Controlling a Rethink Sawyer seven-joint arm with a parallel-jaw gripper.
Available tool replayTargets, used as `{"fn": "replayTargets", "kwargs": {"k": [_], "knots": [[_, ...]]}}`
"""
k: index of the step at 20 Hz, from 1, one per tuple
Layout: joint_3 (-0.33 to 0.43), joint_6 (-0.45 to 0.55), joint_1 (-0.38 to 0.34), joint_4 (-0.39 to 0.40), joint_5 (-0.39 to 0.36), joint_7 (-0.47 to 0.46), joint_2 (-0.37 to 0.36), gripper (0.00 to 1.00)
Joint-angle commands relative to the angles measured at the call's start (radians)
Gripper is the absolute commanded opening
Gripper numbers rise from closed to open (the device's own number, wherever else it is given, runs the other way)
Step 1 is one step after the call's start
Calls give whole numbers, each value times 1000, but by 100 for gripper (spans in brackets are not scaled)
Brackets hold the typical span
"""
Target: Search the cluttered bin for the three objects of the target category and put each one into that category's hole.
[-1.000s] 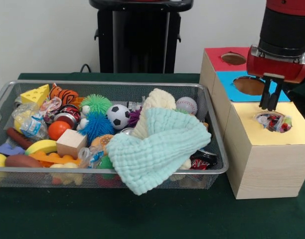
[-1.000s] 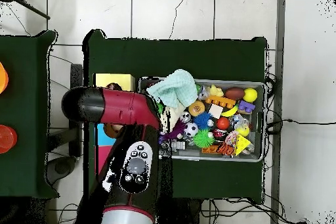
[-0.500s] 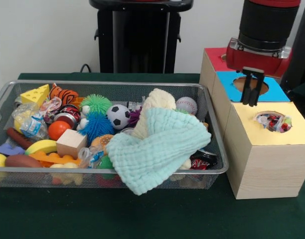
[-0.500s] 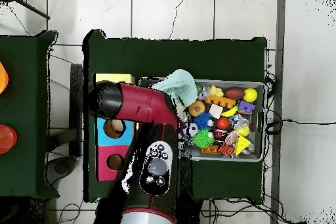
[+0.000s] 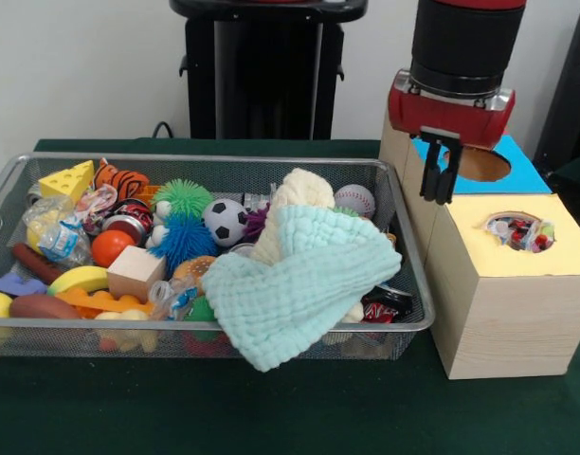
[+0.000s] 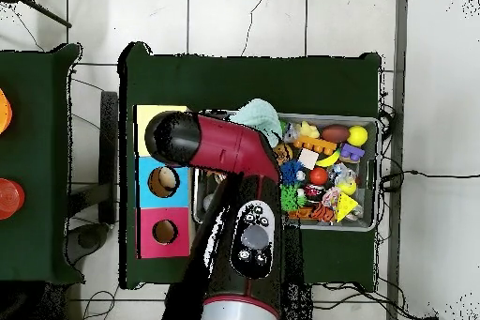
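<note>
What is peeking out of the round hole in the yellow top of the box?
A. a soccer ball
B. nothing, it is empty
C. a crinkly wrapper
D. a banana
C: a crumpled wrapper with colourful prints sits in the yellow-topped hole, while the soccer ball and the banana lie in the wire basket.

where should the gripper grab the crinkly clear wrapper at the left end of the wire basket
Best from straight above, pinching the raised crumpled fold at the top of the crinkly clear plastic wrapper with a blue print. It sits loosely on the pile in the silver wire mesh basket, close to the left wall and beside the orange ball, so a side approach looks blocked.
</note>
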Motion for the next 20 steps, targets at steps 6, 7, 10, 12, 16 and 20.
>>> {"fn": "replayTargets", "kwargs": {"k": [6, 7, 10, 12, 16, 20], "knots": [[184, -122, -86, 149, -78, -36, 23, 0], [190, -124, -94, 146, -84, -42, 25, 0], [209, -134, -117, 152, -101, -50, 22, 0], [218, -135, -132, 149, -114, -54, 24, 0], [243, -162, -160, 154, -132, -47, 26, 0], [276, -191, -203, 189, -150, -48, 19, 0]]}}
